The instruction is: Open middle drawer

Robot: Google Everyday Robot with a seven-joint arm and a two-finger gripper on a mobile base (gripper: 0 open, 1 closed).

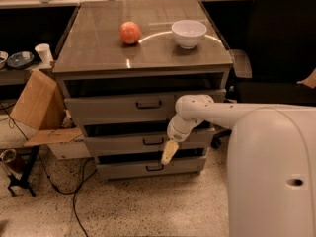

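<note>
The grey cabinet has three drawers. The middle drawer (123,143) is a low grey front with a small black bar handle (152,141), standing slightly out of the cabinet. My gripper (169,152) hangs from the white arm just right of that handle, its tan fingertips pointing down in front of the gap between the middle and lowest drawers. It holds nothing that I can see. The top drawer (118,107) has a taller front. The lowest drawer (143,168) sits beneath.
A peach-coloured fruit (130,32) and a white bowl (188,32) sit on the cabinet top (98,48). A cardboard box (37,102) leans at the left, with cables on the floor. A black chair (281,53) stands at the right. My white body (271,172) fills the lower right.
</note>
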